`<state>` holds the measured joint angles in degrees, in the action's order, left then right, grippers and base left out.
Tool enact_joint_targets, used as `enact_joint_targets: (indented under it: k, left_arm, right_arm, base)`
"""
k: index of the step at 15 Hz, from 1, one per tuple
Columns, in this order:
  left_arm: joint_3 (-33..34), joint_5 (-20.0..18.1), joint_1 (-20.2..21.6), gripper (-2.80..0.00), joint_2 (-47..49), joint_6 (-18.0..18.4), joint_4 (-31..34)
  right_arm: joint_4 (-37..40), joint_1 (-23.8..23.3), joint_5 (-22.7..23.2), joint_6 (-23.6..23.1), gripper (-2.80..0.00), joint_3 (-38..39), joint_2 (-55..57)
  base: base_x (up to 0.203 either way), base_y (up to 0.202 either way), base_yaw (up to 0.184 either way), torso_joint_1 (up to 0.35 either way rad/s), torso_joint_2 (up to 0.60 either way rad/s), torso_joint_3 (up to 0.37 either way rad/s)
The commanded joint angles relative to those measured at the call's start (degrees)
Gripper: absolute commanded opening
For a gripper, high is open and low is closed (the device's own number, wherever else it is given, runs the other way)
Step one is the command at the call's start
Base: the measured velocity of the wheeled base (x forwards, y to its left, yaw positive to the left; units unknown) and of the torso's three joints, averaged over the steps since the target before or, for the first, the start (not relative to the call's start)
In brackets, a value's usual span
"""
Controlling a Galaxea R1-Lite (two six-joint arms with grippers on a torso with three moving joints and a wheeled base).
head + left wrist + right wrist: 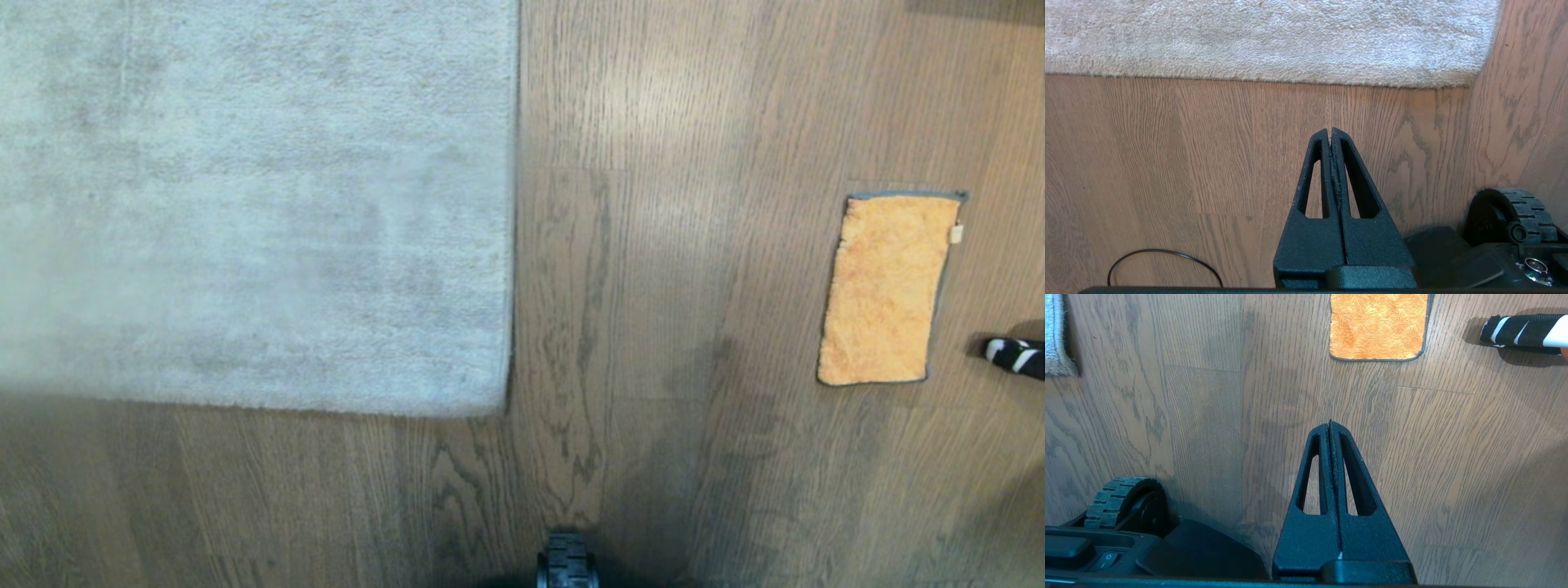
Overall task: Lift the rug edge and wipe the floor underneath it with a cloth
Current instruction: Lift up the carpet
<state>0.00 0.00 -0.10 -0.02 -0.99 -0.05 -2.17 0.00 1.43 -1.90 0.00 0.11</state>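
From the head we saw the rug edge [513, 245] flat and the cloth [887, 290] well apart; beyond our closed left pincer [1330, 131] lay its heavy, floppy corner, best pinched there; ahead of our closed right pincer [1329, 424] lay the soft, light cloth.

I see a short-pile, matt rug edge [513, 245], wood-grain floor [653, 327] with soft sheen, and a fluffy microfibre cloth [886, 290].

A home, likely a living room: a pale short-pile rug [245, 204] lies on wood-grain plank floor [653, 327] (an orange cloth [886, 290] lies well aside).
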Motion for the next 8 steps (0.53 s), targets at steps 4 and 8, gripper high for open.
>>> enact_joint_targets:
  k: [4,8]
  left_arm:
    - [0.0,0.0,0.0,-2.80,0.0,-0.1,0.0]
    - [0.0,0.0,0.0,-2.80,0.0,-0.2,0.0]
  right_arm:
    - [0.0,0.0,0.1,0.0,-2.80,0.0,0.0]
    - [0.0,0.0,0.1,0.0,-2.80,0.0,0.0]
  base:
    - [0.000,0.000,0.000,0.000,0.00,0.000]
    - [0.000,0.000,0.000,0.000,0.00,0.000]
